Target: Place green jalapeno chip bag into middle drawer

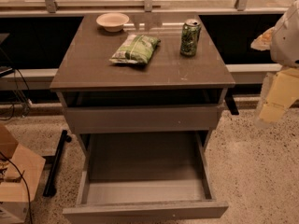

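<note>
Floor (254, 162): speckled, pale, seen on both sides of the cabinet.

Cabinet (88, 71): grey-brown, flat top, stood centre frame against a low ledge below a window. 3 items sat on its top.

Drawer (145, 209): 2nd level down, pulled well out toward the camera. Its inside was bare grey. The upper drawer (140, 119) front sat back near the cabinet face, with a dark gap between it and the top.

Box (18, 171): cardboard, at the lower left on the floor, well apart from the cabinet.

Gripper (276, 96): seen as a pale yellow shape at the right edge of the frame, below a white arm section, beside the cabinet's right side well above top height. It was well apart from all 3 items. Whether it was open or closed: cannot tell.

Bag (135, 49): green and white, lay flat on the top, left of centre, clear of the drawer and untouched.

Can (190, 37): green, upright, to the right of the bag, apart from it.

Bowl (112, 21): small, pale, upright at the back left of the top, just behind the bag.
</note>
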You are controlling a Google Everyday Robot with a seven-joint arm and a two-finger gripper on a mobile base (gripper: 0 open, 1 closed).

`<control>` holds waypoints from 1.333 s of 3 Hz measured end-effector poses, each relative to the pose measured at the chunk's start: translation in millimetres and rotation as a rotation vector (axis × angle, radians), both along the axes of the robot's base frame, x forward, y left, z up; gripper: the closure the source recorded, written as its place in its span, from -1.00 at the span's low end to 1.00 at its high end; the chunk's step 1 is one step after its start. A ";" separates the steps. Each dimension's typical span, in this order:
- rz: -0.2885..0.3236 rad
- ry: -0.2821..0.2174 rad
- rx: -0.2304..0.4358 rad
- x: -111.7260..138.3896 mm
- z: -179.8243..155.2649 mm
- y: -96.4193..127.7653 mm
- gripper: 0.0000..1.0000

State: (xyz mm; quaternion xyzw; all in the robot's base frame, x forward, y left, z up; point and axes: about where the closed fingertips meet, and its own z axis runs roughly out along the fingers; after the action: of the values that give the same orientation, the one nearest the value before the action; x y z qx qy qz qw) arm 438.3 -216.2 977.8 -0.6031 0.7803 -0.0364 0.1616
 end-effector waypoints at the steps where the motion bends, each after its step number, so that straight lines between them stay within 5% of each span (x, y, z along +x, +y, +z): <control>1: 0.000 0.000 0.000 0.1 0.0 0.1 -1.00; 3: 0.045 -0.097 0.183 53.6 -6.5 39.5 -1.00; 4: 0.063 -0.134 0.279 91.9 -2.4 77.1 -1.00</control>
State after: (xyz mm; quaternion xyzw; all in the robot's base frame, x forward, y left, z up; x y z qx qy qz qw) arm 530.2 -139.2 975.4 -0.5952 0.7459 0.0372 0.2964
